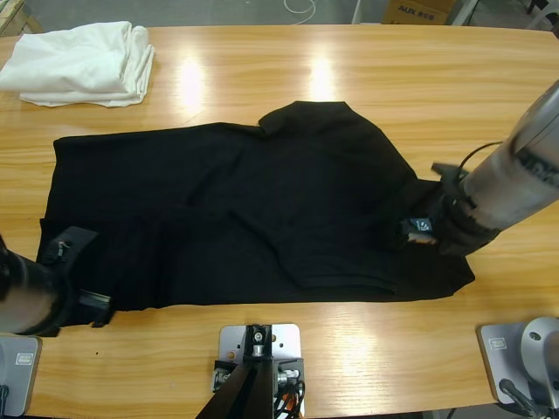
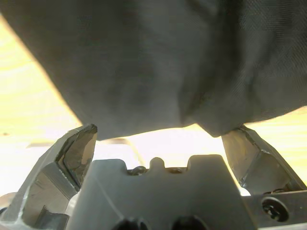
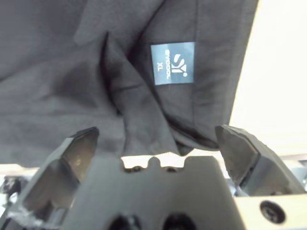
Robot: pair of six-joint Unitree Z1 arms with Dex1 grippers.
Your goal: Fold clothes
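The clothes are one black shirt (image 1: 262, 209), spread flat across the middle of the wooden table (image 1: 367, 61), with one sleeve (image 1: 306, 113) pointing to the far side. My left gripper (image 1: 83, 272) is at the shirt's near-left corner. In the left wrist view the gripper (image 2: 162, 132) is open, and black fabric (image 2: 158, 62) lies across the gap between its jaws. My right gripper (image 1: 430, 218) is at the shirt's right end, by the blue-grey neck label (image 1: 422, 227). It (image 3: 157, 133) is open too, with creased cloth and the label (image 3: 172, 63) just ahead of it.
A folded white cloth (image 1: 83, 63) lies at the table's far left corner. Bare wood runs along the far side and along the near edge (image 1: 367, 340) in front of the shirt. A cardboard box (image 1: 417, 10) stands beyond the table.
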